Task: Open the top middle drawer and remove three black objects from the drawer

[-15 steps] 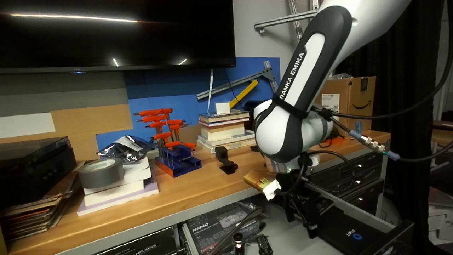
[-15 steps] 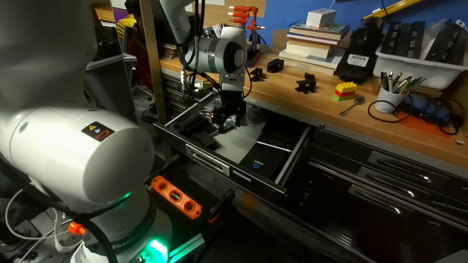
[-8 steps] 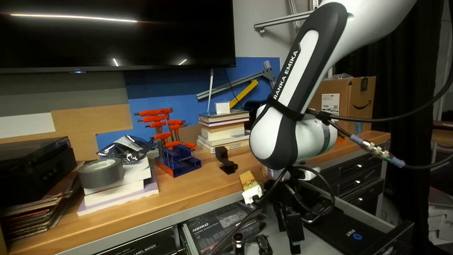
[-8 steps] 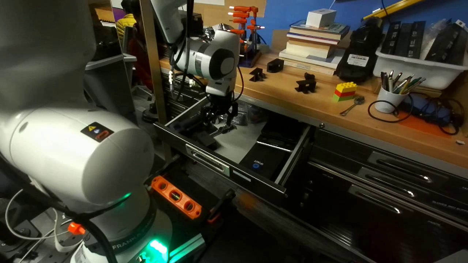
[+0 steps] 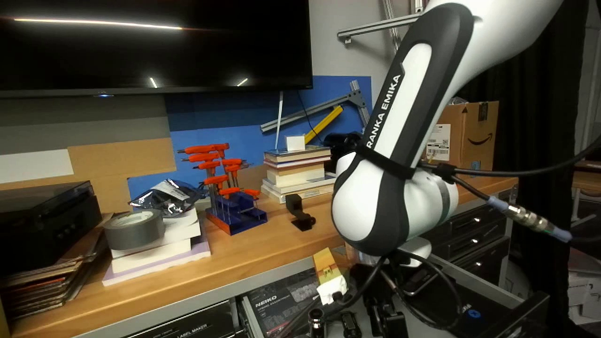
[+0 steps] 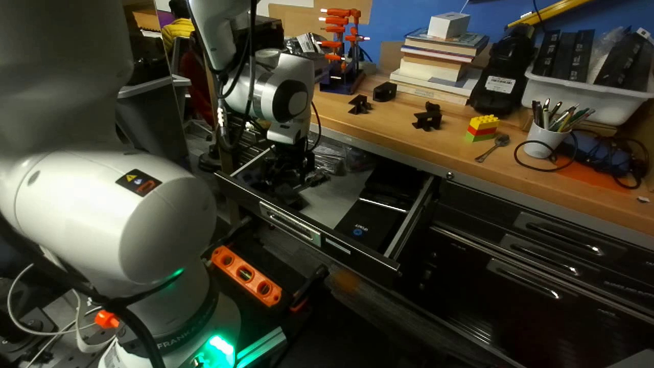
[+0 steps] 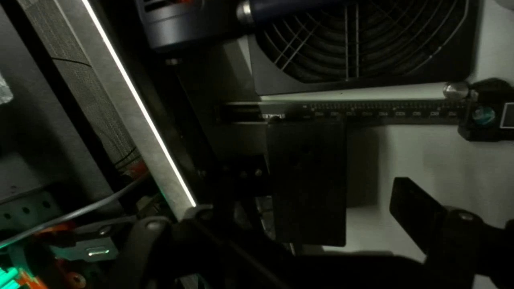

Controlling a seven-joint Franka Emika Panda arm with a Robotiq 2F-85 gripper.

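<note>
Nearest me, in an exterior view, squats the robot arm [image 6: 158, 230], its base glowing green; just beside it lies an orange bar [image 6: 245, 274] with three round openings. Then comes the top middle drawer [image 6: 327, 204], standing wide open. The pincer [image 7: 310, 196] is down inside, near the drawer's front, its fingers [image 7: 417, 218] spread on either side of a black block [image 7: 305, 180]. Pale drawer floor shows between the block and one finger; on the other side it's too dark for me to tell whether they touch.

It's cramped down there. A caliper [image 7: 385, 113] runs crosswise at the block's end, a fan [image 7: 361, 44] with a wire guard lies just past it, and a dark blue tool [image 7: 188, 28], only partly in view, crowds the corner. In an exterior view a cable [image 5: 461, 307] droops in a loop before a flat black case [image 5: 474, 313], and a NEIKO box [image 5: 281, 305] lies toward the opposite side of the drawer.

Beyond, on the wooden tabletop [image 6: 444, 148], small black blocky pieces [image 6: 384, 92] stand in a loose group; two overlap, so I can't settle the count. Near them are stacked toy bricks [image 6: 482, 128], a spoon [image 6: 503, 139] and a white cup [image 6: 545, 143] of pens [image 6: 546, 110]. Farther back come piled books [image 6: 434, 69] with a small white box [image 6: 449, 25] on top, and a rack [image 5: 242, 223] of orange-handled tools [image 5: 204, 150]. Above, on the wall [image 5: 112, 117], hangs a dark screen [image 5: 155, 51].
</note>
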